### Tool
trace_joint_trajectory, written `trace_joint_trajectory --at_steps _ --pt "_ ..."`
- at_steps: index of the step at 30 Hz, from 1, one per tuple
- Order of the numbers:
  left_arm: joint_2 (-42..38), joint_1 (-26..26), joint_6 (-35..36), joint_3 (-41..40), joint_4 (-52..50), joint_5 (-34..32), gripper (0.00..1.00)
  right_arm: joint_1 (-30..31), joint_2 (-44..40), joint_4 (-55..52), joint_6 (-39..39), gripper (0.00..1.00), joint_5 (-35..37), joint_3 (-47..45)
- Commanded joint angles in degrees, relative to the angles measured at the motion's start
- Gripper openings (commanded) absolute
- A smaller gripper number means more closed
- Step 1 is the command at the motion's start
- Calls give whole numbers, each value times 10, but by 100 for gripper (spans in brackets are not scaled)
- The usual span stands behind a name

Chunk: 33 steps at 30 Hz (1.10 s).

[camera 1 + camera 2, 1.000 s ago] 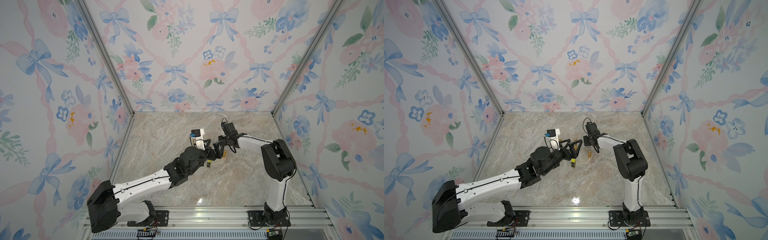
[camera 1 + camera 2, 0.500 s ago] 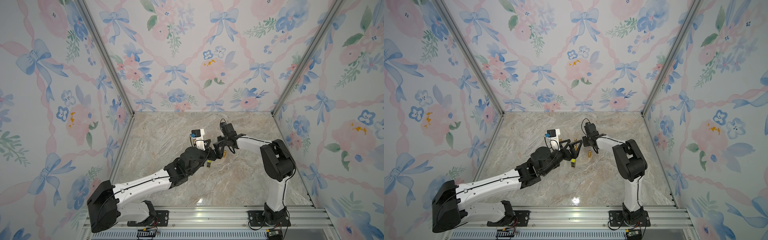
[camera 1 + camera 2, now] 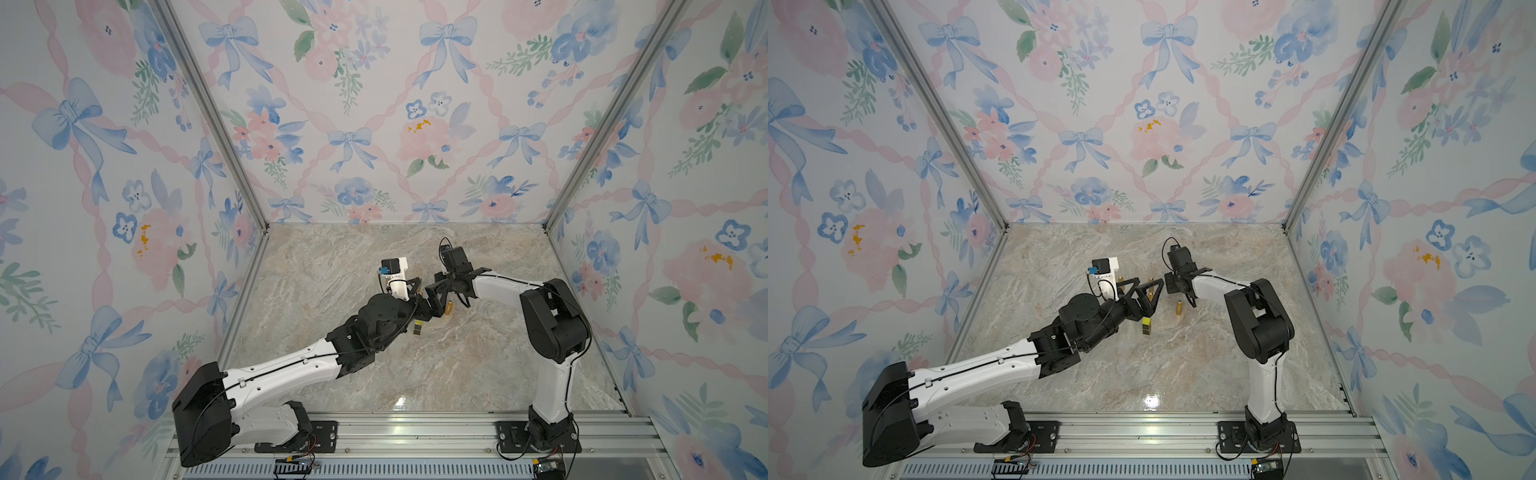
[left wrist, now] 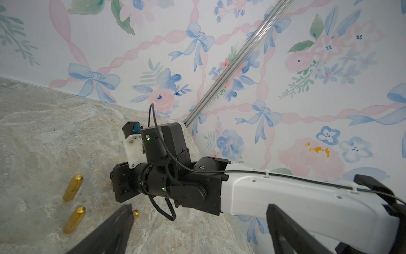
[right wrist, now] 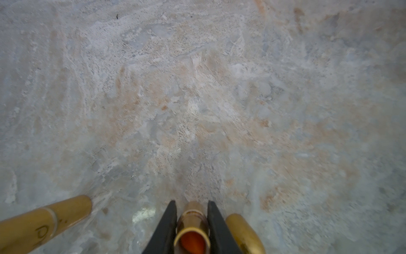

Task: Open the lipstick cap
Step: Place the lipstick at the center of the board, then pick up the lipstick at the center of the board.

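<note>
1. Three walls of bow-and-flower wallpaper close round a marbled tabletop. Aluminium posts stand at the corners, and a slotted rail along the near edge carries both arm bases.
2. The left arm runs from the near left corner diagonally toward the middle of the table, forearm high. In the left wrist view the left gripper is spread wide with nothing between its fingers, and it faces the other arm's wrist.
3. The right arm rises from its base, folds at the elbow and stretches toward the middle. Its wrist is bent so that the claw points down at the table, close to the left claw.
4. In the right wrist view the right gripper grips a gold tube. Its black fingers lie tight against both sides with no gap showing. The tube's open end shows orange-red inside.
5. Counted, there are two arms and two claws.
6. The right wrist view shows three gold items: the held tube, a longer seamed tube lying to one side, and a rounded gold piece just beside the other finger.
7. In a top view, four gold pieces lie around the claws, with one dark block, yellow on top, nearer the rail. I cannot tell which piece is the cap.
</note>
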Motion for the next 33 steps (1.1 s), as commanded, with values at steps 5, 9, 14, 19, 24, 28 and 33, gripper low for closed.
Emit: trace_joint_trajectory --at_steps 5,9,14,19,24,28,33 --pt "-15 -4 24 6 2 -15 98 7 -28 -20 -3 34 10 8" --pt "-21 -5 35 1 0 -19 98 7 -45 -30 -4 37 16 12" --pt "-28 -3 56 -15 -2 -26 98 7 -81 -58 5 43 12 17" --pt "-28 3 96 -40 -3 -20 98 1 -135 -143 59 51 10 26" --pt "-16 13 171 -65 -2 5 98 0 -185 -259 114 59 -6 30" --pt "5 23 221 -76 -3 27 98 5 -223 -320 147 64 -23 21" --pt "44 27 273 -82 -2 39 98 18 -251 -334 203 69 -47 -20"
